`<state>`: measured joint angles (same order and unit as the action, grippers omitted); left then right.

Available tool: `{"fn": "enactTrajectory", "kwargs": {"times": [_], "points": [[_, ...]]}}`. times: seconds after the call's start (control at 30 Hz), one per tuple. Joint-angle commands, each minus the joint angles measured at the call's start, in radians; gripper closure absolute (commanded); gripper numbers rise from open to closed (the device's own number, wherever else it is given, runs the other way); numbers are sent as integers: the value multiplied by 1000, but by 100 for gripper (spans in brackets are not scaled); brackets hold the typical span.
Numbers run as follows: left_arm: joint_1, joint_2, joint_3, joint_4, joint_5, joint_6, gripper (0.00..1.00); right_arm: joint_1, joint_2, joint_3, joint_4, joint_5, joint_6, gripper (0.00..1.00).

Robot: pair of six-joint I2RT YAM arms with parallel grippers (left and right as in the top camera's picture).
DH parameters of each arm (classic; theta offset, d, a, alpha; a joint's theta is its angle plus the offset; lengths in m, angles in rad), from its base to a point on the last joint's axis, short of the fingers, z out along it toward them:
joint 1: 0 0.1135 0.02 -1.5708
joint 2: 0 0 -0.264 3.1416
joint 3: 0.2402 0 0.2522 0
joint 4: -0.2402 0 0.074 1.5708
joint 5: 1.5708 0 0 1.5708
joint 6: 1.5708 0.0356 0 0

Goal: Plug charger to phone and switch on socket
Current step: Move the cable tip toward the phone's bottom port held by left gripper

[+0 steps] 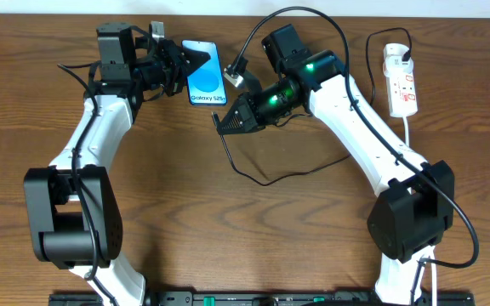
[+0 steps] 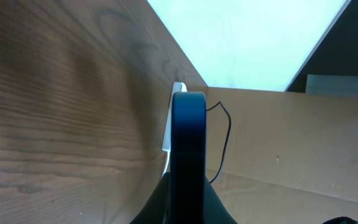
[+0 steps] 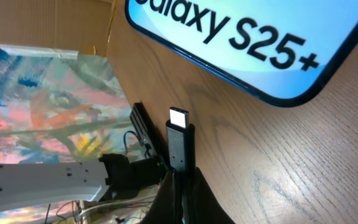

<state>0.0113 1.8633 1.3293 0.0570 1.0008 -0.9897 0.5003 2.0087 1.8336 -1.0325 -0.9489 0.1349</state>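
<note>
Phone (image 1: 204, 74): pale blue screen, black lettering, dark navy rim. Charger (image 3: 181, 149): black, silver tip. Socket (image 1: 401, 85): white, red switches. Table (image 1: 253, 246): mid-brown wood grain. Left arm (image 1: 92, 144), right arm (image 1: 356, 119): white shells, black joints; green glow on right.

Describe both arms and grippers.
The left arm and right arm have white links, bulky black joint housings and thin black cables. Green lights glow on the right one. The left gripper and right gripper are black and tapered.
</note>
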Motion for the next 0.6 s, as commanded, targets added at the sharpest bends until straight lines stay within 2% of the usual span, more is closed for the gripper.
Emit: {"fn": "enactTrajectory", "kwargs": {"times": [0.0, 0.57], "points": [[2, -4, 12, 12, 39, 13, 93, 4, -6, 17, 10, -11, 23, 99], [2, -4, 12, 12, 39, 29, 93, 13, 7, 15, 32, -11, 42, 99]]}}
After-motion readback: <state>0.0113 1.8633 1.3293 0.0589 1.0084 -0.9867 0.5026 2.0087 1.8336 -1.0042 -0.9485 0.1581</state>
